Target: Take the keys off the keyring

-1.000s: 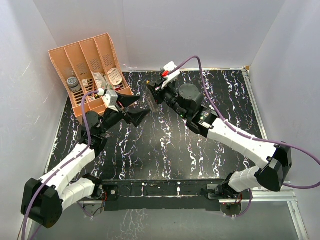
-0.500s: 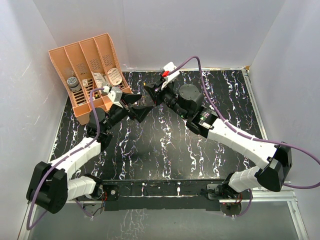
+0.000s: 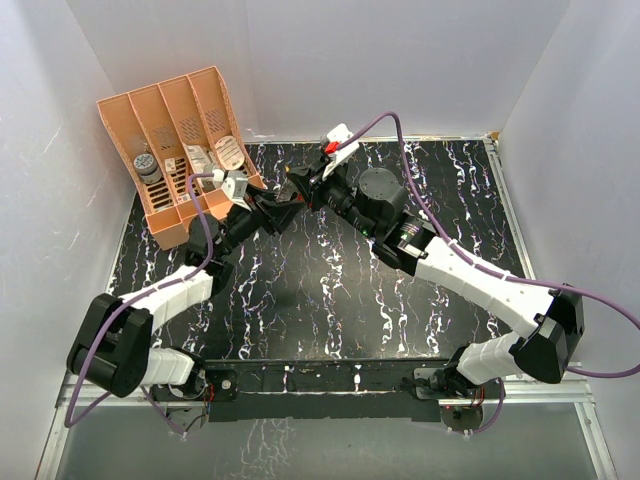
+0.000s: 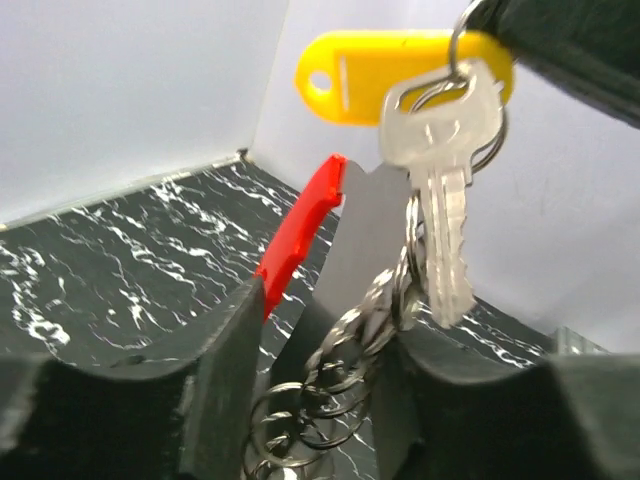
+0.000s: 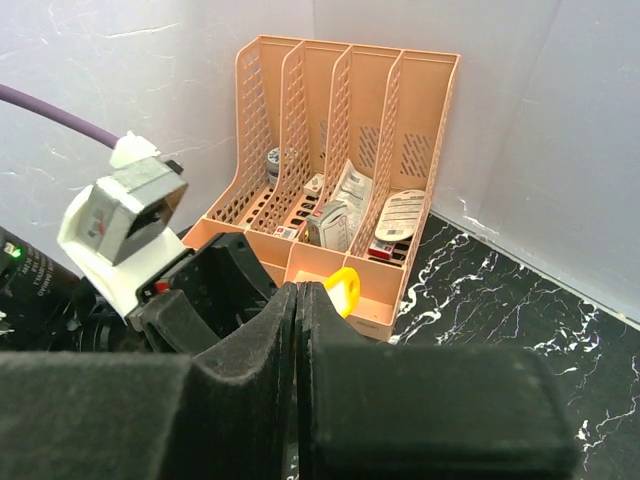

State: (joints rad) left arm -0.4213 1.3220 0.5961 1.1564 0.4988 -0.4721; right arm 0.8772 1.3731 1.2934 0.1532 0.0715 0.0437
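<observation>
The keyring (image 4: 335,375) is a chain of small linked steel rings. A silver key (image 4: 440,190) and a yellow tag (image 4: 395,70) hang from its top; a red tag (image 4: 300,230) and a grey tag (image 4: 368,235) sit lower. My right gripper (image 5: 298,330) is shut on the top ring, and only the yellow tag (image 5: 345,288) peeks past its fingers. My left gripper (image 4: 325,400) has its pads either side of the chain and grey tag, closing but not yet gripping them. In the top view both grippers meet above the mat, left gripper (image 3: 283,207) against right gripper (image 3: 303,190).
A peach file organizer (image 3: 175,135) with small packets and a tin stands at the back left, close behind the left arm; it also fills the right wrist view as organizer (image 5: 340,150). White walls enclose the black marbled mat (image 3: 330,290).
My left gripper has moved right and back onto the hanging bunch, and its jaws have narrowed from wide open around the ring chain. The right arm has stayed still.
</observation>
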